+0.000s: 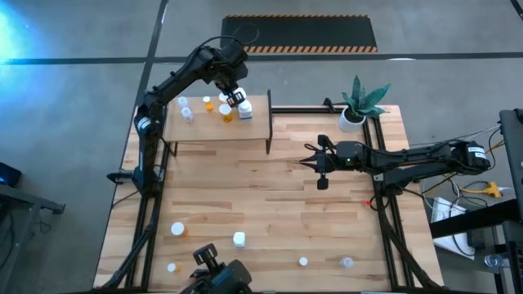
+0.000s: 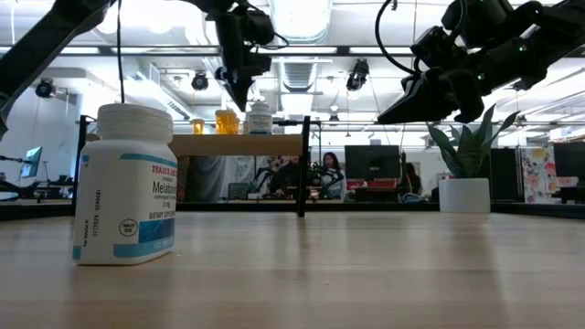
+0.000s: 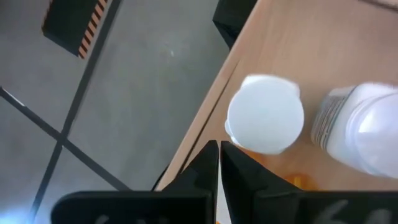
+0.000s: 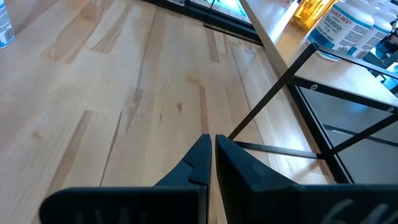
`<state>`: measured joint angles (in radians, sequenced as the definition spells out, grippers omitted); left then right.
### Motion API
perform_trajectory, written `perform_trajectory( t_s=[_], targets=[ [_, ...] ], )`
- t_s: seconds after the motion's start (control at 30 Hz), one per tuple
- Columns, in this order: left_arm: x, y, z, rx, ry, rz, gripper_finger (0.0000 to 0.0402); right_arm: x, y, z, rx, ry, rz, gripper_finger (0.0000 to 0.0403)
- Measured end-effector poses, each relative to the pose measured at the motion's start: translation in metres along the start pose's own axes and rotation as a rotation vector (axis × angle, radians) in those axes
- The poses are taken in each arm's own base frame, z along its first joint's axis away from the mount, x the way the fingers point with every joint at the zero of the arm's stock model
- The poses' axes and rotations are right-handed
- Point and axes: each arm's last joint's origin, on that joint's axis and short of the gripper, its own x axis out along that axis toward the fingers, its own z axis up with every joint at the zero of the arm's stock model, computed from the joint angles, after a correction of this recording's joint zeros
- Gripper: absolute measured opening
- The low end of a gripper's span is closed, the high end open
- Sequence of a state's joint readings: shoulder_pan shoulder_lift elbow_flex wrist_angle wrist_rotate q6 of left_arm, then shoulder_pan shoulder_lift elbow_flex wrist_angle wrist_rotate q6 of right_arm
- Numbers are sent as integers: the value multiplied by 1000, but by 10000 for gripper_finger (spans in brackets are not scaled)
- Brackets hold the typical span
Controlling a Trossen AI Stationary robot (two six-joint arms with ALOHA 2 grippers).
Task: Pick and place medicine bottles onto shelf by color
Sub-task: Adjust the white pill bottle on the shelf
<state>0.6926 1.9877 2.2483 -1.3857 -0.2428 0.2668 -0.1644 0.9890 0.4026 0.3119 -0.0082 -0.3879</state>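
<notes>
The shelf [image 1: 214, 126] stands at the table's far left. On it stand two clear bottles [image 1: 187, 110], two orange bottles [image 1: 225, 112] and two white bottles [image 1: 243, 109]. My left gripper [image 1: 233, 91] is shut and empty, above the shelf's far edge. In the left wrist view [image 3: 219, 155] it points down beside an orange bottle's white cap [image 3: 266, 115] and a white bottle [image 3: 360, 127]. My right gripper [image 1: 313, 161] is shut and empty, above the table's middle, right of the shelf; it also shows in the right wrist view [image 4: 212, 146]. Several bottles stand near the table's near edge, among them a white one [image 1: 239, 239].
A white pot with a green plant [image 1: 355, 110] stands at the far right. The shelf's dark upright divider [image 1: 269, 122] and black posts [image 4: 292, 68] rise between my right gripper and the shelf board. A large-looking white bottle [image 2: 123, 183] stands close to the low camera.
</notes>
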Motion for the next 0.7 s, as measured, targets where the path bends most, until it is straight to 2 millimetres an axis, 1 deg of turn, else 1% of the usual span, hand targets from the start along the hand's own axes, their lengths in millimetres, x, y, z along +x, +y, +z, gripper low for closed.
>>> perform_trajectory(
  t_s=[0.27,0.57,0.7],
  targets=[
    [10,-4,-4,15,50,-15,0,0,0,0,-1,0,0,13],
    [12,-3,2,0,-10,-2,0,0,0,0,-1,0,0,13],
    [12,-3,5,-5,-40,-27,0,0,0,0,-1,0,0,13]
  ],
)
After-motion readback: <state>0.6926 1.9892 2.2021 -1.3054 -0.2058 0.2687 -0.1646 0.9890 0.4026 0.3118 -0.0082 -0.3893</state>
